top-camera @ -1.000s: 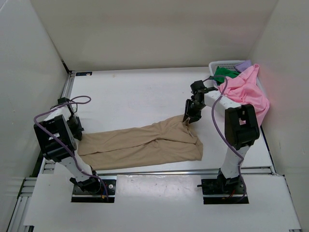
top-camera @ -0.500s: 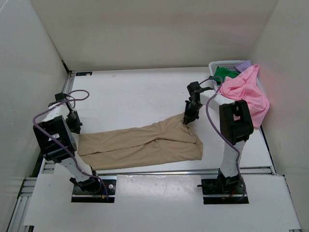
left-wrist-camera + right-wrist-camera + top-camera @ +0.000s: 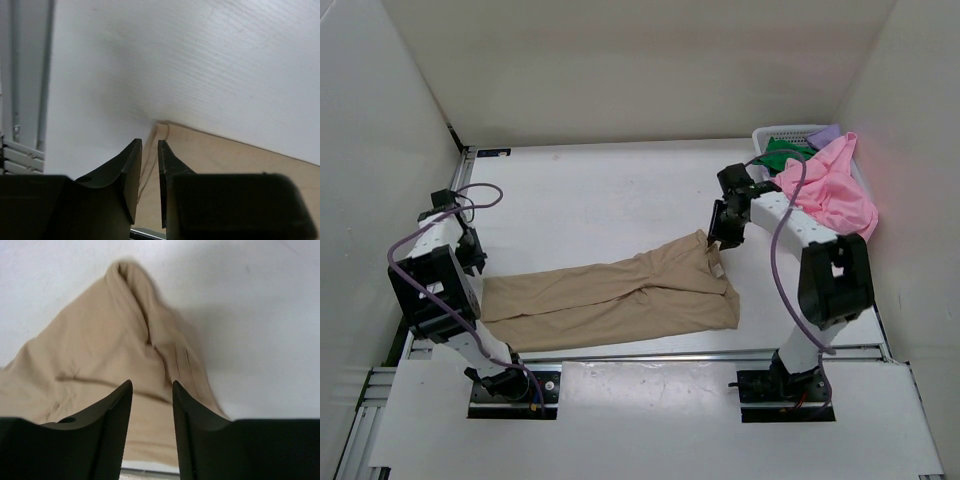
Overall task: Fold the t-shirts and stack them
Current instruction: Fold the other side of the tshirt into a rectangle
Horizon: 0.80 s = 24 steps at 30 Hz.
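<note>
— Where's the top camera?
— High behind the arms, looking down on the whole table [image 3: 600, 190], with their bases at the frame's bottom.
— And the wrist ones?
— Close in and low, each peering past its own fingers [image 3: 125, 175]. The left one catches the pair of tan trousers [image 3: 610, 300] at lower right, and the right one is mostly filled by its other end. All three views share it.

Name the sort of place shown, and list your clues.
Probably a robotics lab cell: left arm and right arm bolted to a white table, plain walls boxing it in, tan trousers spread out.
</note>
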Each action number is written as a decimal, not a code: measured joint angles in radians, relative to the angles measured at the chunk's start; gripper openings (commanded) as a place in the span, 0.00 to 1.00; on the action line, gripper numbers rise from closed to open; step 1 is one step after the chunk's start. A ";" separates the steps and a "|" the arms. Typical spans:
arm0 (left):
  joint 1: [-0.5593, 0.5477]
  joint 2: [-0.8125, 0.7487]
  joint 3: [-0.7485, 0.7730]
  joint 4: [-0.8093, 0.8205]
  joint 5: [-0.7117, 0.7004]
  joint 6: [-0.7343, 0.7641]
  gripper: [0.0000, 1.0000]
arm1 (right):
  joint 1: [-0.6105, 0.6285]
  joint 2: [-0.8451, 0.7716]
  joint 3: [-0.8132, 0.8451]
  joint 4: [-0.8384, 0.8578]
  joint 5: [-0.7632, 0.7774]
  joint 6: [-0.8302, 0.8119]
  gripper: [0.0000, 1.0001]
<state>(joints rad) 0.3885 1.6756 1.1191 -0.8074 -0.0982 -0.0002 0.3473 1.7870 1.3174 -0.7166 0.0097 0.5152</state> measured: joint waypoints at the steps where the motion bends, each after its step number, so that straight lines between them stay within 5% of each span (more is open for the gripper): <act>1: 0.000 -0.013 0.000 0.000 -0.013 0.000 0.31 | 0.005 -0.047 -0.021 -0.008 0.011 0.007 0.38; 6: 0.000 -0.038 0.000 0.000 -0.065 0.000 0.33 | 0.077 -0.111 -0.040 -0.037 0.034 0.061 0.22; 11: -0.003 -0.038 -0.005 0.000 -0.080 0.000 0.34 | 0.112 0.069 -0.008 -0.032 -0.006 0.124 0.03; 14: -0.006 -0.040 -0.023 -0.004 -0.094 0.000 0.34 | 0.094 0.216 0.087 -0.070 -0.049 0.143 0.03; 19: -0.006 -0.046 -0.047 -0.027 -0.105 0.001 0.34 | 0.101 0.224 0.141 -0.040 -0.012 0.122 0.05; 24: -0.007 -0.054 -0.047 -0.032 -0.112 0.000 0.35 | 0.179 0.195 0.142 -0.035 0.027 0.083 0.26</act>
<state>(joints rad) 0.3817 1.6218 1.0721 -0.8391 -0.2104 0.0002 0.5262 1.9820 1.4593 -0.7517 0.0368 0.5983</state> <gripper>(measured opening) 0.337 0.193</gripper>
